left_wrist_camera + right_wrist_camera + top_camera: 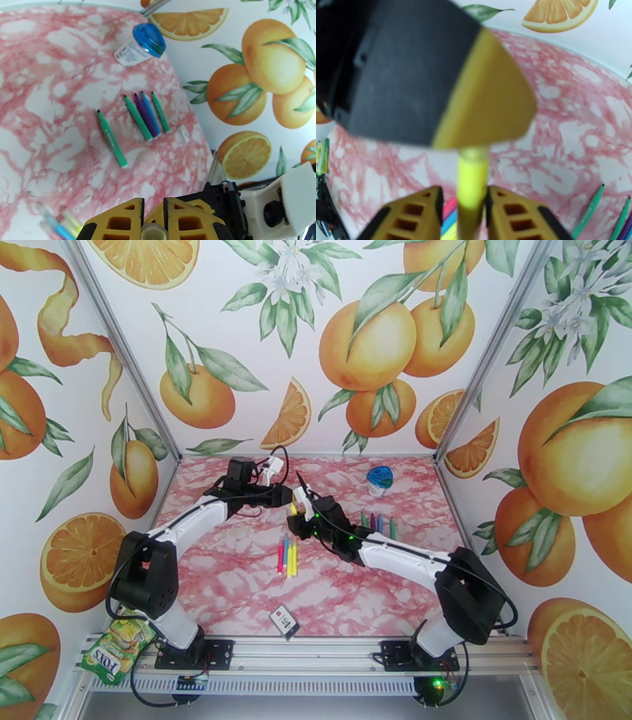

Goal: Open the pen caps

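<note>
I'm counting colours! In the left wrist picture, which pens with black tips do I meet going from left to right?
lone green pen → green pen → purple pen → blue pen → last green pen

readable: "FOXS" on the green sweet packet [118, 646], near left corner, letters upside down in the overhead view | small white card [284, 621], near middle: dark print, too small to read | white label on the blue-lidded tub [132, 50], far right: fine print, too small to read
</note>
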Available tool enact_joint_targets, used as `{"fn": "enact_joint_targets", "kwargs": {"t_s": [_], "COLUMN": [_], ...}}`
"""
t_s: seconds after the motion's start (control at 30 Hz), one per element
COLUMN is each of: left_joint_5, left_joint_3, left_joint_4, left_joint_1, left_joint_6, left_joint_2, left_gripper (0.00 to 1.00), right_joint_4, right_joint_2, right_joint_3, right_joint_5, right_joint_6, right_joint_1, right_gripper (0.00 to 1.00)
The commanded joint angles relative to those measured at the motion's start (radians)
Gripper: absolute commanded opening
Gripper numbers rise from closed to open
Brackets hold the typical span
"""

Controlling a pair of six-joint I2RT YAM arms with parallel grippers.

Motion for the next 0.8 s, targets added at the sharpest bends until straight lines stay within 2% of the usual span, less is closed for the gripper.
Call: {"fn": "enact_joint_targets", "kwargs": {"t_s": [0.0,0.27,0.63,0.77], "left_joint_5": [0.027,0.036,-0.005,-0.065], "left_joint_3": [0.031,0.028,0.04,0.062], "left_joint_4": [-0.008,-0.001,0.013,0.007], "left_joint_1": [-0.003,-0.005,-0.002,0.003], "left_joint_6": [0.019,0.02,-0.008,-0.024], "left_joint_2": [-0.011,-0.023,-0.029,-0.024], "left_gripper": [0.02,0.01,0.0,0.0], "right_joint_4": [0.033,0.029,0.032,0.034], "right_joint_2": [0.031,0.044,0.029,0.011], "right_joint_3": [0.032,0.037,0.002,-0.029], "right_joint_5": [-0.019,-0.035,-0.049,-0.047], "right_joint_6": [-0.008,-0.007,-0.025,-0.045], "right_joint_1": [0.003,0.003,0.002,0.005], "right_gripper": [0.28,0.24,0.04,0.0]}}
